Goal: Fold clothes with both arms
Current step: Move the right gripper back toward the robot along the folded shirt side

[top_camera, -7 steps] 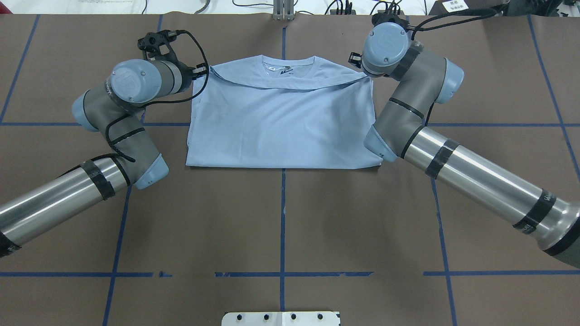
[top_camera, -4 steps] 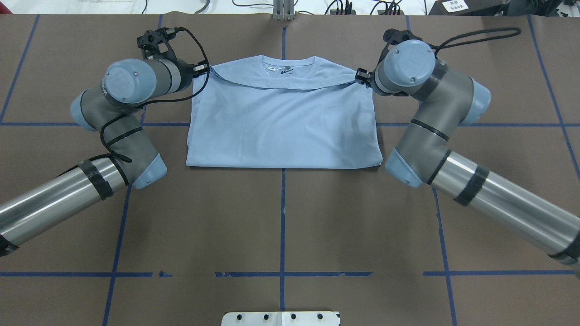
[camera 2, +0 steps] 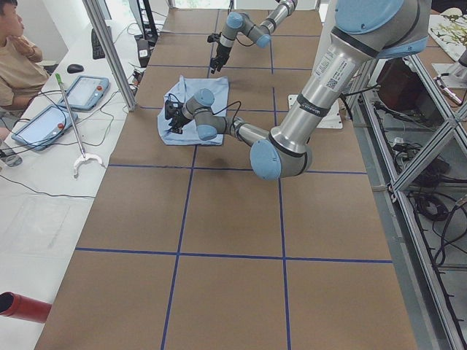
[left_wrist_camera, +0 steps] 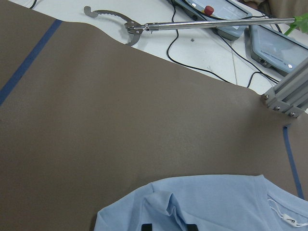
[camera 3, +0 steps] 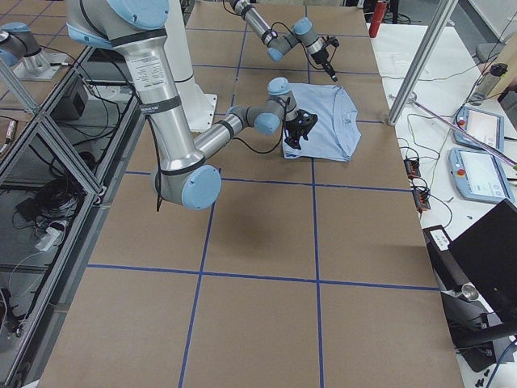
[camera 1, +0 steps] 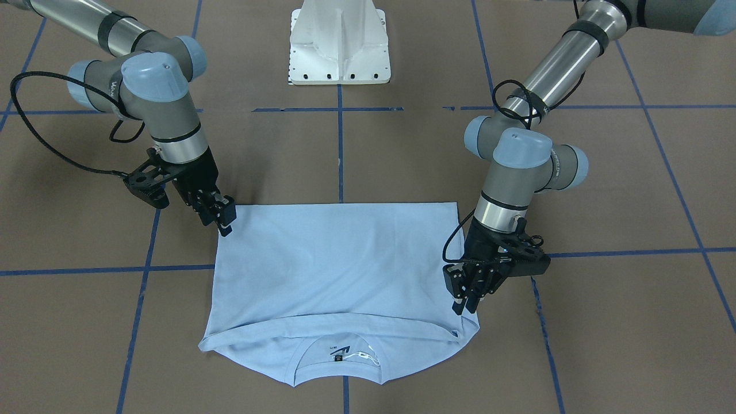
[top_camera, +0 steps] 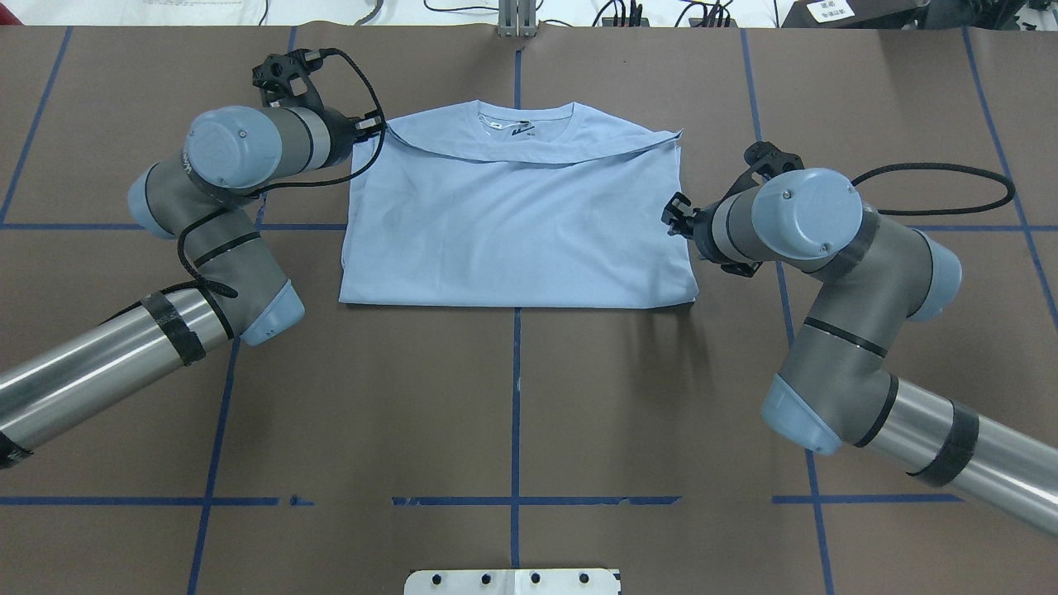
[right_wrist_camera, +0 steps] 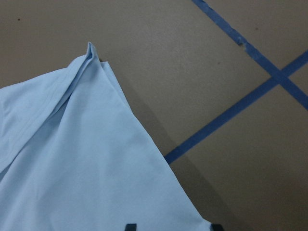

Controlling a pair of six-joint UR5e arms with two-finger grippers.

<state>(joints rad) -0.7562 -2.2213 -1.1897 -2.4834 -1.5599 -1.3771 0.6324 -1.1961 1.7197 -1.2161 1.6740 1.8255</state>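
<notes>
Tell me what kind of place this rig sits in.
Most likely a robotics lab's data-collection cell: a paper-covered table gridded in blue tape, aluminium framing around it, and an operator seated beside teach pendants on a side bench.

Light blue T-shirt [top_camera: 512, 223] lies flat in the upper centre of the overhead view, folded to a rough rectangle with no sleeves sticking out. Round collar [top_camera: 526, 124] at its top edge, a folded layer ending just below it. Left arm [top_camera: 207, 207] bent, left gripper [top_camera: 369, 128] at the shirt's upper left corner, cloth puckered there. Right arm [top_camera: 835, 273] bent, right gripper [top_camera: 674, 216] at the shirt's right edge, fingertips spread wide.
</notes>
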